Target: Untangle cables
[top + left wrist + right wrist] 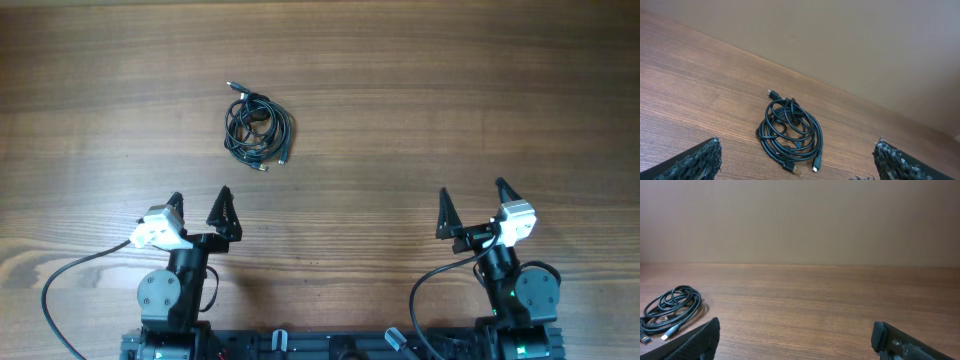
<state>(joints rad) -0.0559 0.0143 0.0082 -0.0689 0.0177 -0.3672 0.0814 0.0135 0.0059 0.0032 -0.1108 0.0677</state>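
The cables [258, 128] lie as one tangled coil of thin black cords on the wooden table, left of centre, with small plug ends sticking out. The left wrist view shows the cables [790, 132] ahead of the fingers, two plugs pointing toward me. In the right wrist view the cables [671, 312] sit far to the left. My left gripper [199, 200] stands open near the front edge, below the coil and apart from it. My right gripper [471, 195] is open too, far to the right, with nothing between its fingers.
Bare wooden tabletop [420, 100] spreads around the coil. A plain beige wall [800, 220] rises behind the table's far edge. The arm bases and their thick black wires [60, 290] sit along the front edge.
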